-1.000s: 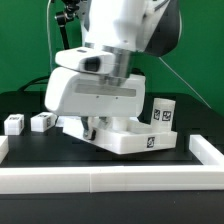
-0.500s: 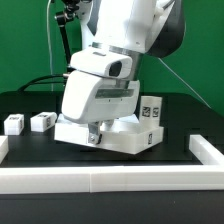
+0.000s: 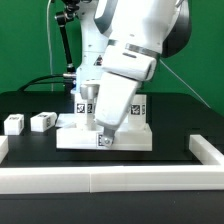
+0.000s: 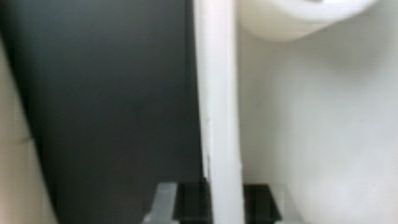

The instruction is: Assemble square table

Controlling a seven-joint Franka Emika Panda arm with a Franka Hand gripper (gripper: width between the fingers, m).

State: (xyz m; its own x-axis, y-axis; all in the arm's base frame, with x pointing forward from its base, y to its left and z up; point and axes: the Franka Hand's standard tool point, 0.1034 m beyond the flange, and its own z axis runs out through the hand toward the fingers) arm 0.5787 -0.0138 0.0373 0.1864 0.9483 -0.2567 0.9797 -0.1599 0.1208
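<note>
The big white arm [image 3: 125,60] leans over the square slab [image 3: 135,138], which lies mid-table behind the border wall [image 3: 110,180]. Two legs [image 3: 143,108] stand at its back. Two loose legs [image 3: 41,121] sit toward the exterior view's left. The claw [image 4: 214,204] is clamped on the slab's rim.

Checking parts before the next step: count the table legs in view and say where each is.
4. Two loose legs lie at the exterior view's left; two more seem to stand on the slab, either side of the arm. It may hide others.
</note>
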